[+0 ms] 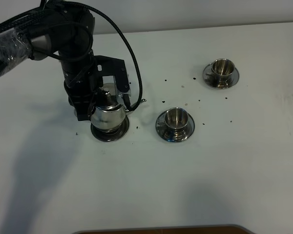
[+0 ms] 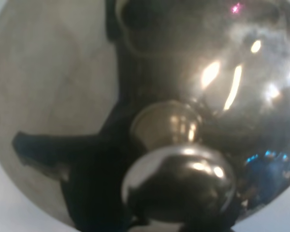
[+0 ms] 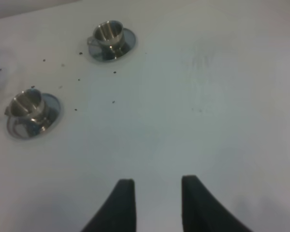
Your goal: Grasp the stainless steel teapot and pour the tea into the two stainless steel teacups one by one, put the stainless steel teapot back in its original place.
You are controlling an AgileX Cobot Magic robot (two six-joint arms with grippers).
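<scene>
The stainless steel teapot stands on its round steel coaster at the left, spout pointing right. My left gripper reaches down around the pot's handle side; its fingers are hidden. In the left wrist view the pot's domed lid and knob fill the frame. One steel teacup on a saucer sits right of the spout, and the other teacup on its saucer is at the back right. The right wrist view shows the near cup and the far cup. My right gripper is open and empty over bare table.
Small dark specks lie scattered on the white table between the teapot and the cups. The left arm's black cable loops over the teapot. A brown edge shows at the table's front.
</scene>
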